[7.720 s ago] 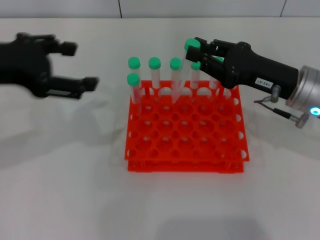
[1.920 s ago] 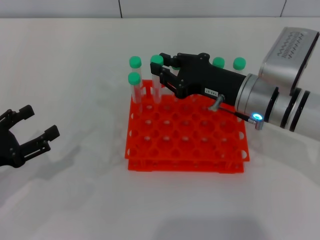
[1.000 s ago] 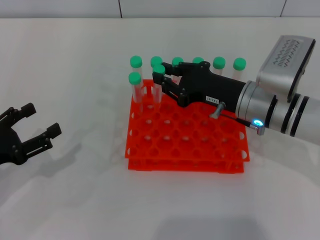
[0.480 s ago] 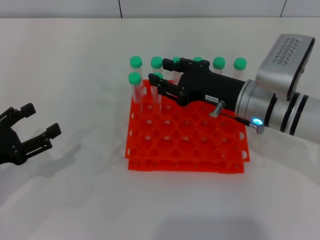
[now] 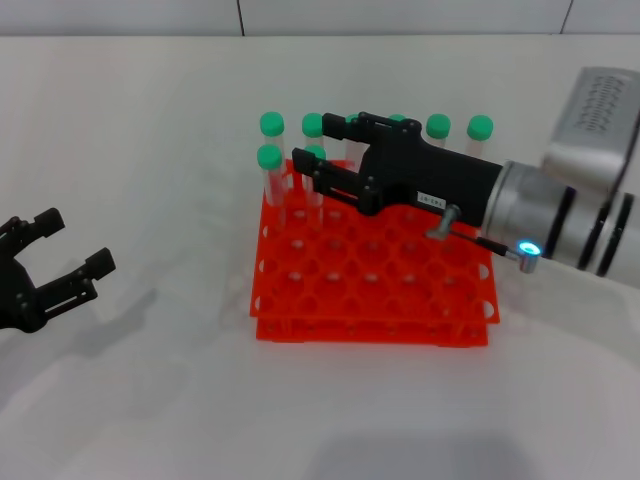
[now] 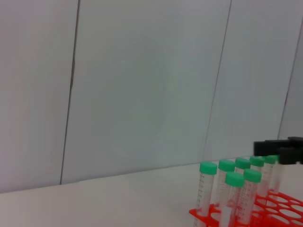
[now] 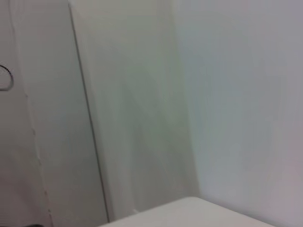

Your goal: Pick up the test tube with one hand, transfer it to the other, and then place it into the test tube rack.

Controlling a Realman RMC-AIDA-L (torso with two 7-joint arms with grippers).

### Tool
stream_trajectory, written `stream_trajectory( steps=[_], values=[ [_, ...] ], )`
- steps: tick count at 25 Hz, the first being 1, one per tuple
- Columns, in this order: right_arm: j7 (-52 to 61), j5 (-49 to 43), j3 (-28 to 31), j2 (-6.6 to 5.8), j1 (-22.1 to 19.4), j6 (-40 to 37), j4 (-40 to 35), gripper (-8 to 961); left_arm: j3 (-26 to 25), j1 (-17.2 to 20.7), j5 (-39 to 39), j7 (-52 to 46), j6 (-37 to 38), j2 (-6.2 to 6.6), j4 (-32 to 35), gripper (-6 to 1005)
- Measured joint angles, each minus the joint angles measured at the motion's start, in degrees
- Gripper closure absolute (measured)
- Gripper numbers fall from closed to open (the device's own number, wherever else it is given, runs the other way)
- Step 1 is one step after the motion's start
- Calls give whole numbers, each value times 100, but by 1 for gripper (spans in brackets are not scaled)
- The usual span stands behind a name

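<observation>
Green-capped test tube (image 5: 316, 160) stands in the second row of the orange-red test tube rack (image 5: 372, 318), between the spread fingers of the right gripper (image 5: 322, 151). Left gripper (image 5: 62, 250) hovers well apart, fingers spread.

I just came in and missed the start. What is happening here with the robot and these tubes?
The right gripper is over the back left part of the orange-red test tube rack, its open fingers on either side of a green-capped test tube standing in the second row. Several more green-capped tubes stand along the rack's back rows. The left gripper is open, holds nothing, and is off to the left over the white table.
</observation>
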Motion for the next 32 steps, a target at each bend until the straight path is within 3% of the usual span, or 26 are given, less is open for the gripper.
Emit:
stream_trajectory(
  steps=[4,8,12,18,22,27,32],
  values=[
    [104,-433,195,-134,-129,-479,-51,396,0,0,-18,-2,11,1,1,106],
    [552,-1407,787,-264,-194,-1017,17,398,6,-34,-5,-12,48,35,16,106],
    [999,-2660,1910,-343,-207,-1909,334,400,30,-72,5,-24,133,94,24,106],
    [1512,-4130,3317,-407,-195,-2741,577,301,45,-209,178,-101,309,241,17,106],
    [1783,-5015,3492,-552,-3,-3138,555,207,48,-363,465,-216,442,348,15,106],
    [1908,-5434,3501,-675,180,-3472,583,88,47,-603,910,-436,903,536,42,106],
    [2121,-5669,3508,-806,295,-3755,585,81,44,-797,1221,-652,1431,724,76,106]
  ],
)
